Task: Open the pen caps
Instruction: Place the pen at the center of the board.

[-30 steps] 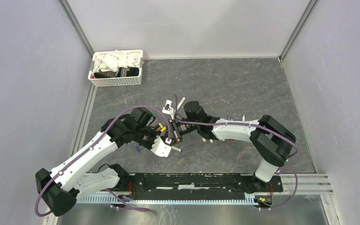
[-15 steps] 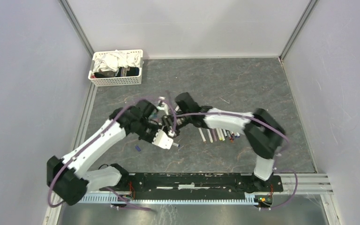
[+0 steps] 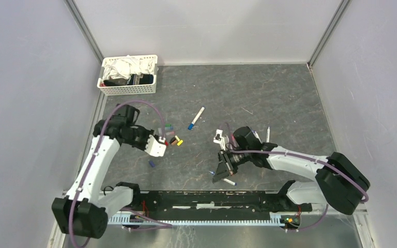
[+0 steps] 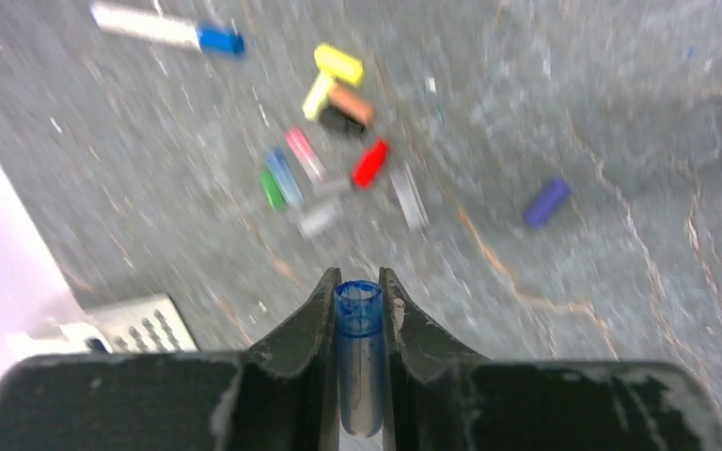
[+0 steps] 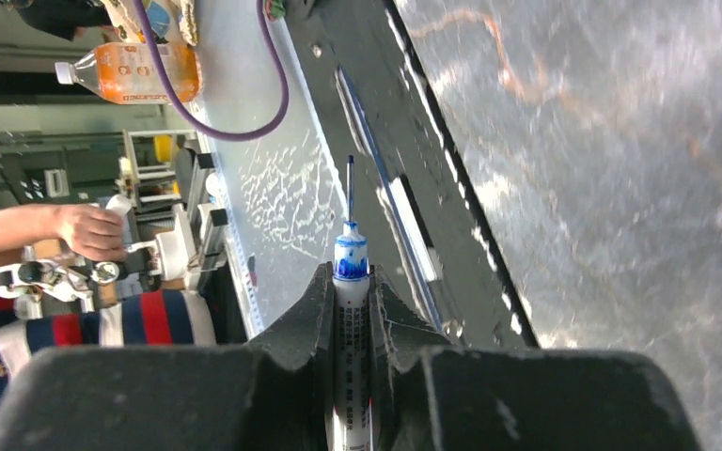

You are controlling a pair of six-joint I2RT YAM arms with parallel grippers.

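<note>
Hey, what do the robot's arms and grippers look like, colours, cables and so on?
The left arm and right arm have white link shells with bulky black joints. A purple cable loops loosely along each. The left gripper and right gripper have black, wedge-shaped fingers tapering to narrow tips, their bodies scuffed with pale scratches.

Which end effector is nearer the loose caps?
Left. The left end effector hangs beside the loose caps; the right end effector is far off to their right.
</note>
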